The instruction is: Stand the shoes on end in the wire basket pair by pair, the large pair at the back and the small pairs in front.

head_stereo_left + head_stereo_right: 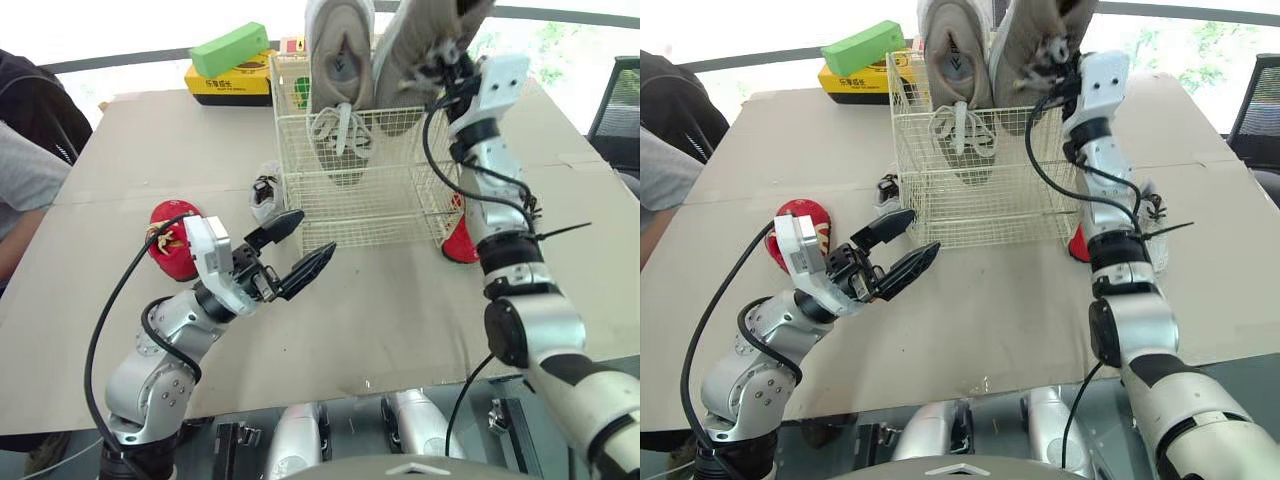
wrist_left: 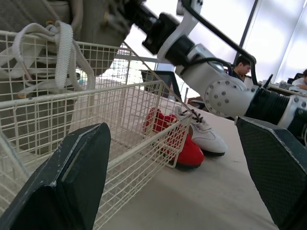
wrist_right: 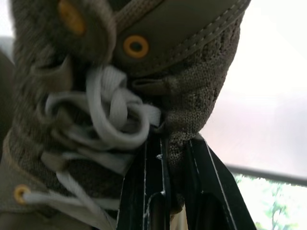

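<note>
One large grey-brown knit shoe [image 1: 338, 60] is standing on end at back of white wire basket [image 1: 370, 205]. You are holding second such shoe [image 1: 425, 45] above basket, right gripper [image 1: 452, 62] pinching its collar; left gripper [image 1: 315, 232] is hovering, spread. Next move, I judge: lowering it straight beside first.

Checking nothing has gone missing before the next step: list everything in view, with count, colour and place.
wire basket: 1, cream, mid-table
large shoes: 2, grey-brown; one on end in the basket, one held over it
small red shoes: 2; one left of the basket, one right of it
small white shoes: 2; one left of the basket, one right, beside the red one
boxes: 2, green on yellow, back left
table: 1, brown
chair: 1, black, right edge
person: 1, grey sleeve, left edge
left pincer: open, empty, before the basket
right pincer: shut on the raised shoe
</note>
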{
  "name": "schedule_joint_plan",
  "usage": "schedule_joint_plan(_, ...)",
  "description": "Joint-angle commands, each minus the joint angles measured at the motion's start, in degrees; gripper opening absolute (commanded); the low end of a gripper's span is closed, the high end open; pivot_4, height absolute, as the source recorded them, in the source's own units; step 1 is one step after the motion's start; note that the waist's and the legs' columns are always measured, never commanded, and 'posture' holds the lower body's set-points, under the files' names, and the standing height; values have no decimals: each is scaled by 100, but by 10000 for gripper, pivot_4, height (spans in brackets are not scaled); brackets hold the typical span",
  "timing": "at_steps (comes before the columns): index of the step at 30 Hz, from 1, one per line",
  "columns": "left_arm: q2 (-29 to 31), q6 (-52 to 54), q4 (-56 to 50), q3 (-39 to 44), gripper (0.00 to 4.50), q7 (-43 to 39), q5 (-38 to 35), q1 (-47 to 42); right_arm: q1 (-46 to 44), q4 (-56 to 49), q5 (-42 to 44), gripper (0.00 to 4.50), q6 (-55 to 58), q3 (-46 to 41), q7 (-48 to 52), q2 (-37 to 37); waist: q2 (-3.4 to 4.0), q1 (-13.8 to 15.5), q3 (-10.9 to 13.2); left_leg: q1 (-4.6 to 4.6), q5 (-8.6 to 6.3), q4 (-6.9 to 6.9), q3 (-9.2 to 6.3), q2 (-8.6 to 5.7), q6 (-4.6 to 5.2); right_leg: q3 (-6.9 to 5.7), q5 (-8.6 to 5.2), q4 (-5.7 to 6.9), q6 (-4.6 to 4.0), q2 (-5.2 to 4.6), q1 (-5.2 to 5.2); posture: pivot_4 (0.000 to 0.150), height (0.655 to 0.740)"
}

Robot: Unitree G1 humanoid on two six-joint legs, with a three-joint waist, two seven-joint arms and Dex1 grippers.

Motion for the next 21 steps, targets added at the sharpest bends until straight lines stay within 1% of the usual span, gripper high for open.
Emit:
schedule_joint_plan(1, 2, -135, -57, 39, 45000, -42, -25, -93, -121, -451, -399, 386, 745, 645, 485, -54, 3, -12, 2, 0, 2, 0, 4, 0, -3, 1, 2, 0, -3, 1, -4, 1500, 7400)
schedule_joint_plan(3, 5, -141, -33, 33, 45000, -47, -18, -120, -154, -475, -850, 386, 649, 924, 474, -262, 3, -21, 2, 0, 2, 0, 4, 0, -3, 1, 2, -2, -3, 3, -5, 1500, 7400)
schedule_joint_plan(4, 5, -140, -17, 26, 45000, -48, -15, -138, -174, -486, -708, 386, 793, 860, 516, -212, 3, -22, 2, 0, 2, -1, 5, -1, -3, 1, 2, -2, -4, 5, -6, 1500, 7400)
schedule_joint_plan(5, 2, -141, -3, 10, 45000, -49, -4, -158, -238, -506, -284, 386, 1134, 565, 426, -38, 3, -26, 2, 0, 2, -1, 4, 0, -3, 1, 2, -3, -4, 6, -6, 1500, 7400)
schedule_joint_plan(6, -5, -142, 7, -12, 45000, -44, 12, -168, -273, -523, -44, 386, 1365, 396, 392, 57, 2, -40, 1, 0, 2, -4, 5, 0, -3, 1, 2, -3, -4, 7, -7, 1500, 7400)
schedule_joint_plan(7, -10, -144, 15, -28, 45000, -40, 24, -173, -292, -548, 85, 386, 1524, 288, 372, 116, 2, -50, 1, 0, 2, -5, 6, 1, -3, 2, 2, -2, -4, 8, -8, 1500, 7400)
schedule_joint_plan(9, -20, -161, 16, -52, 45000, -31, 44, -156, -243, -645, -52, 386, 1547, 386, 447, 86, 2, -53, 1, -2, 2, -6, 5, 2, -3, 1, 2, -3, -4, 8, -8, 1500, 7400)
schedule_joint_plan(17, -74, -177, 23, -52, 45000, 17, 113, -122, 66, -1452, -264, 386, 2588, 542, 285, 24, 2, -68, 1, -3, 2, -13, 9, 1, -4, 4, 2, -4, -3, 6, -12, 1500, 7400)
schedule_joint_plan(21, -74, -184, 58, -45, 45000, 5, 154, -104, 159, -1874, -590, 386, 3014, 681, 253, -265, 2, -63, 1, -6, 2, -14, 8, 1, -4, 3, 2, -6, -3, 5, -13, 1500, 7400)
